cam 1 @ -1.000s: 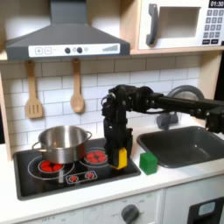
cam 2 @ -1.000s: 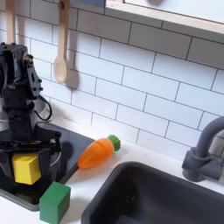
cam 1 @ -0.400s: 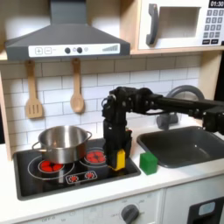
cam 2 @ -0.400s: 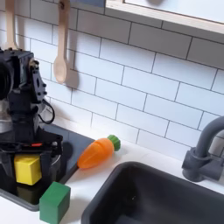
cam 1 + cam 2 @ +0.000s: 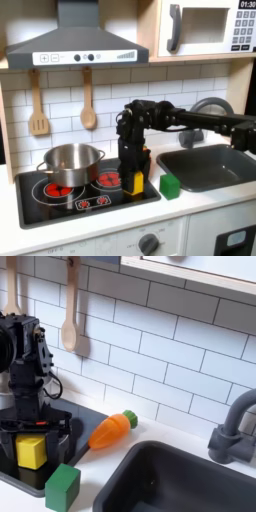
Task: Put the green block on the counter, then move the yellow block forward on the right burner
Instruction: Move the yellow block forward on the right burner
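The yellow block [image 5: 134, 183] [image 5: 32, 451] is low over the front right corner of the black stovetop in the first exterior view. My gripper [image 5: 133, 178] [image 5: 34, 444] reaches straight down and is shut on it, with a finger on either side. The green block [image 5: 170, 186] [image 5: 62, 486] stands free on the white counter [image 5: 190, 205] between the stovetop and the sink, just right of the gripper in the first exterior view. Whether the yellow block touches the stovetop I cannot tell.
A steel pot [image 5: 72, 160] sits on the left burner in the first exterior view. An orange carrot toy [image 5: 112, 429] lies on the counter behind the green block. The grey sink [image 5: 215, 165] and its tap [image 5: 232, 426] are to the right in both exterior views.
The gripper and the yellow block have hardly moved. The green block, pot and carrot have stayed put.
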`<state>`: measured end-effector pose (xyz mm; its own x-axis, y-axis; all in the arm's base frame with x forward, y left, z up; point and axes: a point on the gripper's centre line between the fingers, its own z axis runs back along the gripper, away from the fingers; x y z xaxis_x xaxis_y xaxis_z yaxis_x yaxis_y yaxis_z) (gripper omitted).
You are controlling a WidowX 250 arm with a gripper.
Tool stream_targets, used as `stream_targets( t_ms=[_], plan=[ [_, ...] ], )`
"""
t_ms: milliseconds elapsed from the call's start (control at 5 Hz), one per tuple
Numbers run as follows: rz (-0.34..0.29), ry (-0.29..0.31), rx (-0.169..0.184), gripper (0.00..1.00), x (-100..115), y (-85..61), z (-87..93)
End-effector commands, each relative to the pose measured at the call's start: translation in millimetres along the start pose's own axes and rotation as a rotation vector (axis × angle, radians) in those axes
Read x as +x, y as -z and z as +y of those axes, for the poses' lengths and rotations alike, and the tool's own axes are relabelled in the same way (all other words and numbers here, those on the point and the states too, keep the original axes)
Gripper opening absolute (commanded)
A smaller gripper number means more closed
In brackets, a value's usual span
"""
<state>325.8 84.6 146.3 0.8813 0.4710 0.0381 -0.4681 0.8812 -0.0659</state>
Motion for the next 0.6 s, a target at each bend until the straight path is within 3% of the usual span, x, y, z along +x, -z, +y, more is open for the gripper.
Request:
stream_targets(
  t_ms=[0,200,400],
  plan=[
    [0.003,-0.004,-0.008,1.0,-1.2,-1.3,-1.1],
    [0.012,0.001,0.008,1.0,-2.1,0.0,0.5],
    [0.008,-0.006,0.0,1.0,-2.0,-3.8,0.6]
  ],
)
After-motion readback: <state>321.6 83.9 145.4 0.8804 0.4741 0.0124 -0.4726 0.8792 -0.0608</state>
